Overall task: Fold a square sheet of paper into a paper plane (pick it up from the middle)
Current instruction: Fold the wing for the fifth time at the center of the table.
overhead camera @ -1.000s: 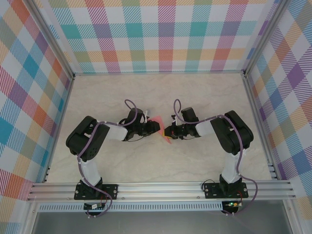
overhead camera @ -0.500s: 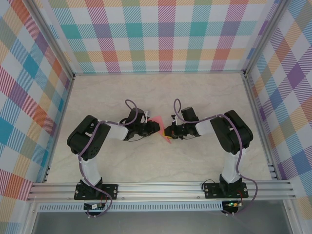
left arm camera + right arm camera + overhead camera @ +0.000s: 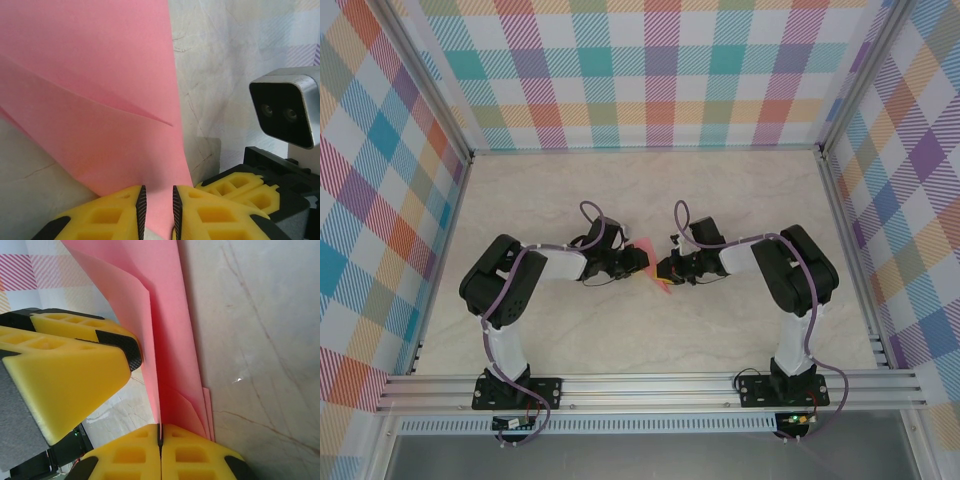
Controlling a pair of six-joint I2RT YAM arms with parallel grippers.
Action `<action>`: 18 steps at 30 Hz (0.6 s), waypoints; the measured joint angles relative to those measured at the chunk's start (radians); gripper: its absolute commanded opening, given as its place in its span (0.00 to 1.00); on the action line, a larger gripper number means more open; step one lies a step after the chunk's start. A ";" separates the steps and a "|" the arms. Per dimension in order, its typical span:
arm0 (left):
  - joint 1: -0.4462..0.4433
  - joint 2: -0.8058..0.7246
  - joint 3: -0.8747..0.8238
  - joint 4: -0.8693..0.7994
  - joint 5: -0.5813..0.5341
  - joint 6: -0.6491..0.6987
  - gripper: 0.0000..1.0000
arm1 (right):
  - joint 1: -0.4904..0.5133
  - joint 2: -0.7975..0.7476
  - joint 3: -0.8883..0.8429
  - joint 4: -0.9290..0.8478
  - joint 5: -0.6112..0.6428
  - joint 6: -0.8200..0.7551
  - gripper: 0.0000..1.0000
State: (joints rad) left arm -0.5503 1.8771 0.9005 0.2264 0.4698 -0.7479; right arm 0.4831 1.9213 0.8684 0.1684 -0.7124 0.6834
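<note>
The right gripper (image 3: 161, 440) is pressed fully together, its yellow fingers (image 3: 200, 455) meeting in a tight seam with the near edge of the sheet of paper (image 3: 167, 315) pinched between them. From that seam the salmon-pink sheet rises in several folded layers, one flap curling off toward the left. A thinner stack of edges lies flat against the marbled table (image 3: 260, 340) on the right.

The left gripper (image 3: 159, 207) has its jaws set narrow. A slim gap shows between the black pads (image 3: 142, 202), and the paper runs down into it. From there the sheet spreads up and to the left, with one sharp diagonal crease across it. To its right is the right arm's wrist camera (image 3: 287, 112).

From above, the two grippers face each other tip to tip at the middle of the table. The small folded sheet stands between them, one pink corner pointing far and one near. Plaid walls (image 3: 660, 80) enclose the table.
</note>
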 measured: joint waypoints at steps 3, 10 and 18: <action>0.000 0.006 0.016 -0.027 0.000 -0.004 0.24 | 0.000 -0.005 0.005 -0.018 0.007 -0.011 0.10; 0.000 0.013 0.035 -0.060 0.000 -0.014 0.24 | 0.000 -0.059 0.003 -0.082 0.023 -0.018 0.13; 0.000 0.013 0.040 -0.069 0.000 -0.014 0.24 | 0.000 -0.080 -0.017 -0.127 0.024 -0.018 0.10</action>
State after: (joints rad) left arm -0.5503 1.8900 0.9405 0.1577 0.4698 -0.7624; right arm 0.4831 1.8408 0.8516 0.0414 -0.6884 0.6651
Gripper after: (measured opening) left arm 0.238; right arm 0.121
